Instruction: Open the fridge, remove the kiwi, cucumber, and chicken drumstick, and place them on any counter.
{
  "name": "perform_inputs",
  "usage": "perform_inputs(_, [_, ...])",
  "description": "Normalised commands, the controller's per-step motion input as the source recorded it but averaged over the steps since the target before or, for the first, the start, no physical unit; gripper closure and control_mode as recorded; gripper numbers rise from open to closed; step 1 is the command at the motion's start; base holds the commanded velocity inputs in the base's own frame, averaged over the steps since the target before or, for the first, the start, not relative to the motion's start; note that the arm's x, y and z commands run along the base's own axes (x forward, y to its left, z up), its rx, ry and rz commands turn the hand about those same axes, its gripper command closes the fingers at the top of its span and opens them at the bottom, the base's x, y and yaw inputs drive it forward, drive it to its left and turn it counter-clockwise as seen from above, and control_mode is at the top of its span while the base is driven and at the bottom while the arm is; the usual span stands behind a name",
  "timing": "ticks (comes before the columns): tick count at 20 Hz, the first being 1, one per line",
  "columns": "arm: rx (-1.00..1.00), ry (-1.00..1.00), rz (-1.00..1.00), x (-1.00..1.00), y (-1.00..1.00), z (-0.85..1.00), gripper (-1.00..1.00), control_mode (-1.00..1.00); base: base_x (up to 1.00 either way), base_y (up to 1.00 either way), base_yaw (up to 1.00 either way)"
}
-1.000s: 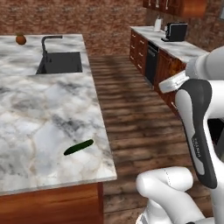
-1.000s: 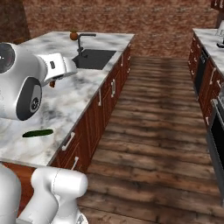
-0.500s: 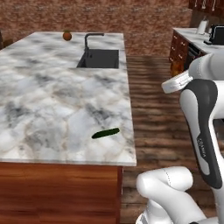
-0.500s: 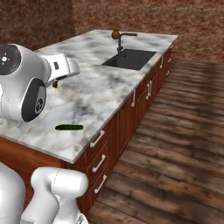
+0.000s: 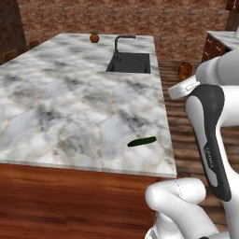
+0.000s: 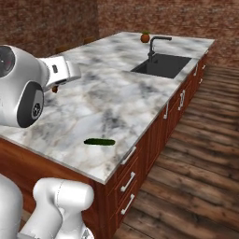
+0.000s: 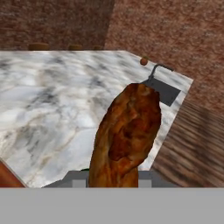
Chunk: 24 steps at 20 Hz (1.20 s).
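My gripper (image 7: 113,178) is shut on the chicken drumstick (image 7: 127,135), a reddish-brown piece of meat that stands up between the fingers in the hand view. The drumstick (image 5: 185,71) pokes out above the white hand, off the right edge of the counter (image 5: 70,102). The same drumstick (image 6: 55,88) shows as a small reddish bit under the hand, over the marble counter (image 6: 116,93). The dark green cucumber (image 5: 142,141) lies flat near the counter's front right corner; the cucumber (image 6: 99,141) rests close to the near edge. The kiwi and the fridge are out of view.
A black sink (image 5: 130,63) with a faucet sits at the far right of the island, also sink (image 6: 162,65). An orange-red fruit (image 5: 94,37) stands at the far edge. Wood floor (image 6: 196,163) runs along the drawer side. A brick wall closes the back.
The whole picture has shifted as the base turned toward the island, which now looms larger. The cucumber lies where it was. The gripper stays shut on the drumstick.
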Motion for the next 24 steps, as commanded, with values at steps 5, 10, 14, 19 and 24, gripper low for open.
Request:
perform_inputs(5, [0.00, 0.00, 0.00, 0.00, 0.00, 0.00, 1.00, 1.00, 0.00, 0.00, 0.00])
perform_inputs(10, [0.00, 0.00, 0.00, 0.00, 0.00, 0.00, 1.00, 1.00, 0.00, 0.00, 0.00])
perform_inputs(14, [-0.06, 0.15, 0.00, 0.20, 0.06, -0.26, 1.00, -1.00, 0.03, 0.00, 0.00])
perform_inputs(19, [-0.10, 0.43, 0.00, 0.85, 0.22, -0.78, 1.00, -1.00, 0.00, 0.00, 0.00])
perform_inputs(24, [-0.01, 0.38, 0.04, 1.00, 0.26, -0.87, 1.00, -1.00, 0.00, 0.00, 0.00])
